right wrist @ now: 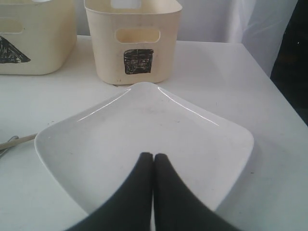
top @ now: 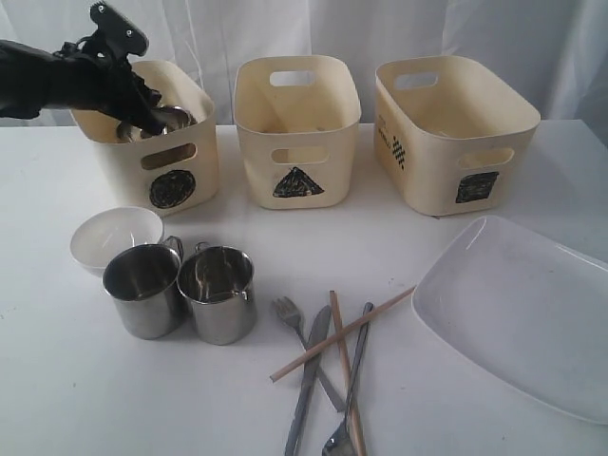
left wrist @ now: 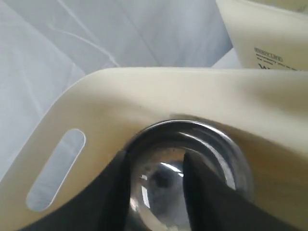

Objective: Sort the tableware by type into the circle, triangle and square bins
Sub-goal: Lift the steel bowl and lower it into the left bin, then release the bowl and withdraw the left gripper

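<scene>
The white table is carrying everything, and the sorting is judged to be only beginning: one piece is being dealt with and nine are waiting outside the bins.

The large white plate is lying near the front right corner, not yet in any bin. The right gripper is being held well above the table, with its fingers pressed together and nothing between them.

The three cream bins are standing in a row along the back edge: the circle bin toward the left, the triangle bin in the middle and the square bin toward the right. Nothing is being seen inside the last two, as far as their insides are showing.

The steel bowl is being kept in the mouth of the circle bin, about level with its rim. The left gripper is over it with the fingers apart, so the bowl is judged as about to be gripped. Whether it is resting on anything cannot be told.

The two steel mugs are standing close side by side toward the front left, and the small white bowl is sitting just behind them.

The knife, spoon and fork are lying in a loose heap at the middle of the front edge, and the two wooden chopsticks are crossing over them.
</scene>
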